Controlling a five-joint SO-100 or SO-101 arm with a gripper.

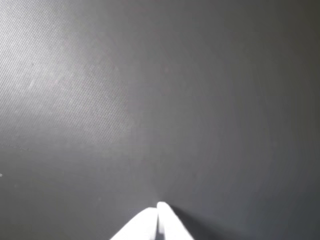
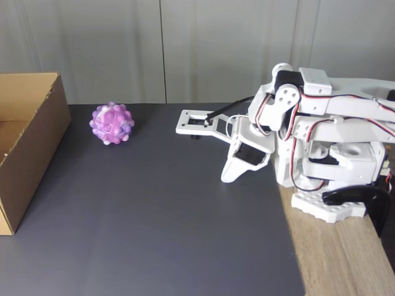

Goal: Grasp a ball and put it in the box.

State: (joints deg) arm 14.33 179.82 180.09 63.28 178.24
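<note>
Jaws shut, arm folded, ball waiting by the box

Jaws (image 1: 159, 222) are together: in the wrist view the two white fingertips meet at the bottom edge with nothing between them, pointing down at bare dark mat (image 1: 150, 100). In the fixed view the jaws (image 2: 231, 176) hang low, tip just above or touching the mat; cannot tell which. Arm (image 2: 321, 142) is folded back over its base (image 2: 327, 209), which sits on the wooden worktop (image 2: 339, 259) at the right edge of the mat. Looks like a rest pose, likely why nothing is held and the wrist camera faces the mat.

Ball (image 2: 112, 123), knobbly purple, pink and white, sits on the mat toward the far left, well apart from the jaws and near the box (image 2: 31, 148). Box is open-topped brown cardboard at the left edge, inside looks empty as far as visible. Ball beside the box means a short carry once grasped; open top allows a drop from above.

Judgement: task not started; reach to the ball and opening the jaws come next.
</note>
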